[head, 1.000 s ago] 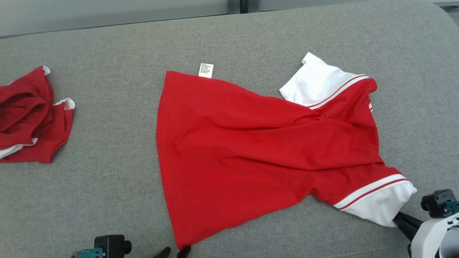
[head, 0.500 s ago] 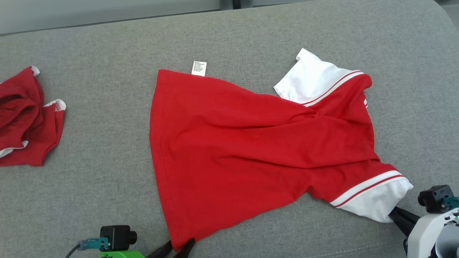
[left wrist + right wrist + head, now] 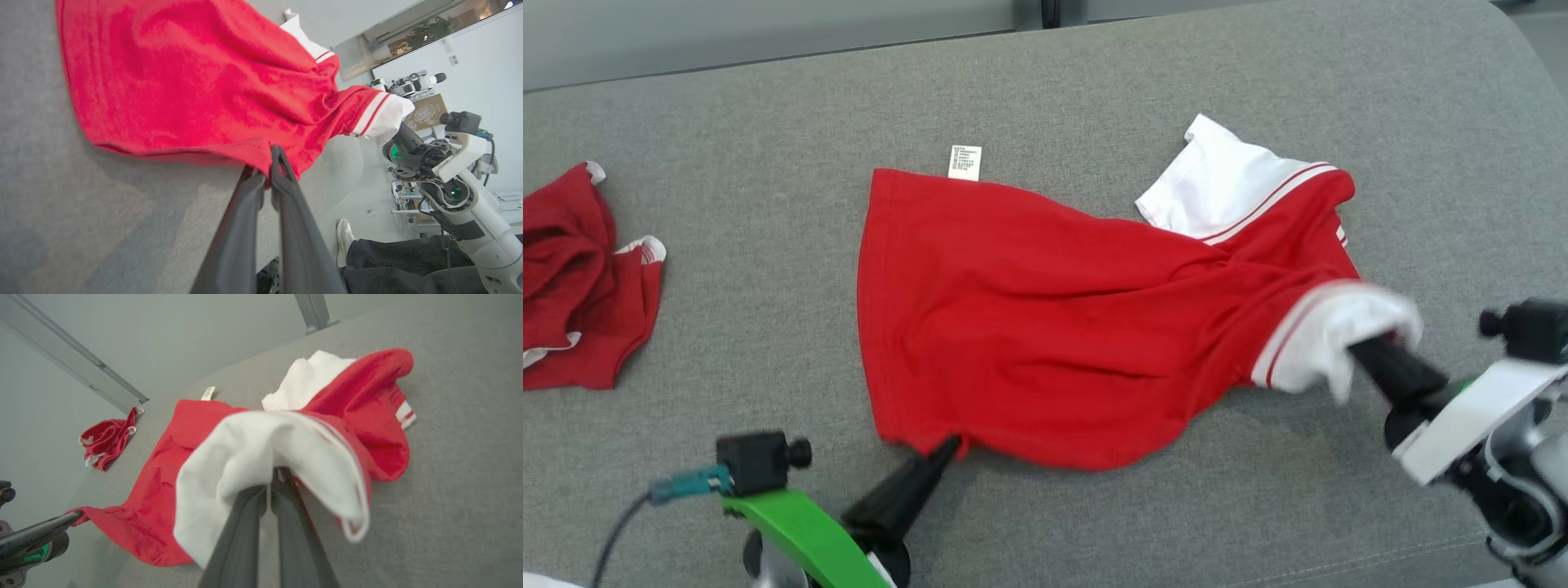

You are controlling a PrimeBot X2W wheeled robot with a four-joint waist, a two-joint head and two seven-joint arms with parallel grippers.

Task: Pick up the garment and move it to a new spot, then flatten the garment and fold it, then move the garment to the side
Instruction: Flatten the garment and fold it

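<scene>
Two garments: left gripper (image 3: pixel 949 446) pinches spread garment (image 3: pixel 1045 327) by hem (image 3: pixel 1013 454), right gripper (image 3: pixel 1364 349) by sleeve (image 3: pixel 1319 339); crumpled garment (image 3: pixel 572 302) lies apart.

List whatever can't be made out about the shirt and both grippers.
- Care label, head view: print too small to read.
- Right gripper tips: buried in the white sleeve, right wrist view; sleeve blurred in head view.
- Crumpled red garment: cut by head view's left edge.
- Left gripper: depth of its bite on the red shirt hidden by cloth, left wrist view.

garment (image 3: pixel 1045 327): matt red cloth | surface (image 3: pixel 1094 98): coarse grey weave | left pincer (image 3: pixel 948 447): dark, probably plastic, matt
</scene>
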